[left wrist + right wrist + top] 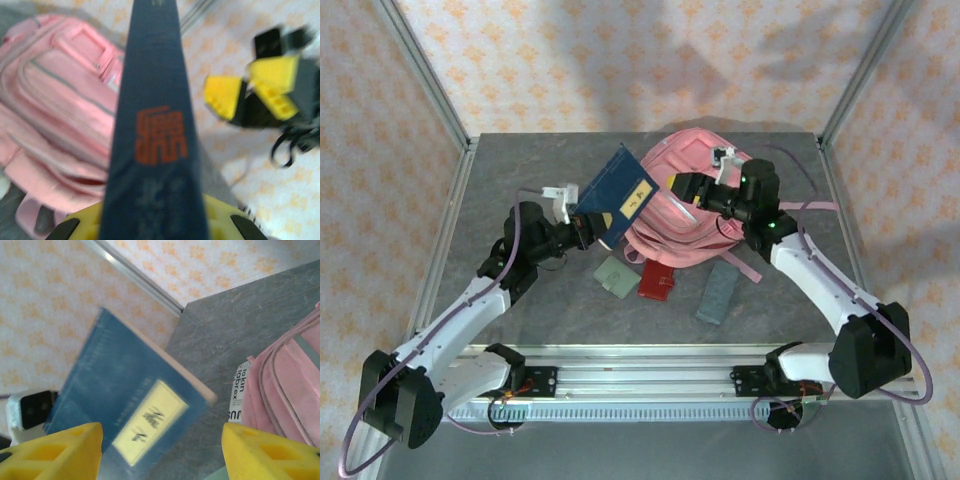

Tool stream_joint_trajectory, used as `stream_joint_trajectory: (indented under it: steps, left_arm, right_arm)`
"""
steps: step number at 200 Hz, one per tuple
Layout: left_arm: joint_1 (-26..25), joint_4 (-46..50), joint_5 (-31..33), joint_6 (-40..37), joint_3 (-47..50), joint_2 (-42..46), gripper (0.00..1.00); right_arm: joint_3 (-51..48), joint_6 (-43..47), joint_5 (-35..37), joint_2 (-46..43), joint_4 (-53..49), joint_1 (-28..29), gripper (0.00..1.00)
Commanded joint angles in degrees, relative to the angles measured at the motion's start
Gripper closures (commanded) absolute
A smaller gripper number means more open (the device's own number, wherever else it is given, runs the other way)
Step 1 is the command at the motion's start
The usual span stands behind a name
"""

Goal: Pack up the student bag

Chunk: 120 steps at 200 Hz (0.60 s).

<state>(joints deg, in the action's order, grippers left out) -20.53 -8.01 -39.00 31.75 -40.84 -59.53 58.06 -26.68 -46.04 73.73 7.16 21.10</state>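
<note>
My left gripper (588,222) is clenched on the lower edge of the blue book (618,190) and carries it tilted in the air, alone. The right gripper (685,185) hangs released at the book's 3 o'clock, fingers wide and off the cover. The bag (692,152) lies at about 1 o'clock on the table, its near flank just under the book's right edge.

My worry is the grip: one pinch low on a broad, heavy cover, so I judge the book could pivot or slide out as I swing it over.

I can't tell how wide the bag's mouth gapes. If it is slack, a corner could catch the zip trim and shove the bag away. The right fingers are close enough to get clipped, and a strap (810,206) trails by the right arm, where it might snag.
</note>
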Motion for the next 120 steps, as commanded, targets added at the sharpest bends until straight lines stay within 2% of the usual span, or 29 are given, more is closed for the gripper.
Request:
stream_joint_trajectory:
  steps: [1,28,45,85,105,120]
  left_arm:
    - [0.1,9.7,-11.4,-9.0,-4.2,-1.4,1.0]
    - [0.1,9.2,-19.0,-10.0,-5.7,-1.3,1.0]
    - [0.1,8.0,-23.5,-9.6,-5.6,-0.3,1.0]
    - [0.1,4.5,-28.1,-7.3,-4.4,1.8,1.0]
    - [0.1,2.1,-30.0,-5.8,-3.7,2.0,1.0]
    - [0.1,1.1,-30.9,-5.1,-3.5,2.2,1.0]
  right_arm:
    - [6.1,11.8,-7.9,1.0,-10.2,0.3,0.36]
    - [8.8,16.2,-15.8,3.6,-12.4,0.3,0.35]
    - [10.1,18.1,-17.8,4.4,-13.7,0.3,0.34]
    - [11.5,22.5,-23.3,4.8,-17.4,0.3,0.33]
    - [10.8,23.1,-24.3,4.6,-18.0,0.3,0.33]
    - [10.8,23.9,-20.7,4.3,-19.7,0.3,0.33]
